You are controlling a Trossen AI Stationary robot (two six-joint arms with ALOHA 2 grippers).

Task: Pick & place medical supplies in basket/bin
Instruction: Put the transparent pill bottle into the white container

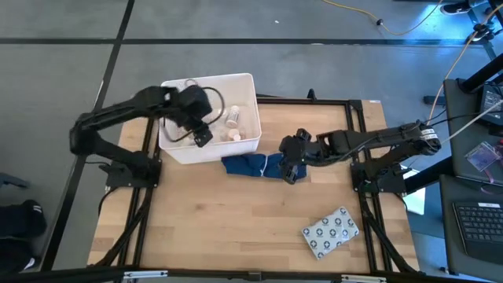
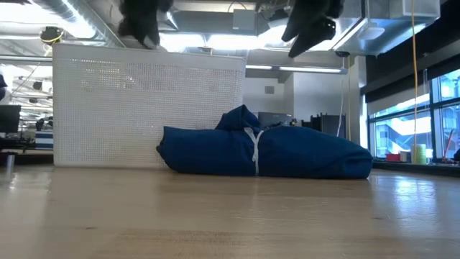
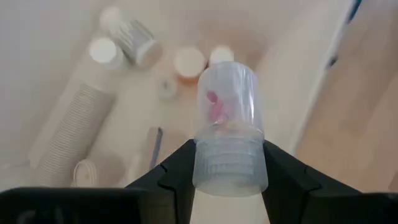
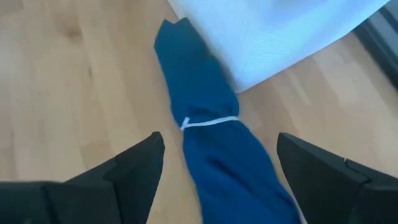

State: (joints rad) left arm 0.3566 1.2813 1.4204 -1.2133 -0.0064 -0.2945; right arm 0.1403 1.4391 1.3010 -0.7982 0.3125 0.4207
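Several supplies [image 3: 118, 43] already lay in bin [image 1: 245, 86], upper left; vial [image 3: 227, 134] was clamped by left gripper [image 3: 227, 180] above it; blister pack [image 1: 331, 231], lower right, was left; right gripper [image 4: 217, 168] was held spread over cloth [image 4: 211, 124].

Wood table [image 1: 236, 228] bears tub [image 1: 244, 86], cloth [image 1: 251, 166] (blue), blister pack [image 1: 331, 232].

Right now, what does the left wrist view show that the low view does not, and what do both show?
Only the left wrist view shows the left gripper shut on a clear vial with pink bits inside, held over the bin's inside, where a gauze roll and small vials lie.

Only the low view shows the blue cloth on the table, tied with a white band, beside the bin, and the right gripper above it.

Both show the white bin, one from inside, one from outside.
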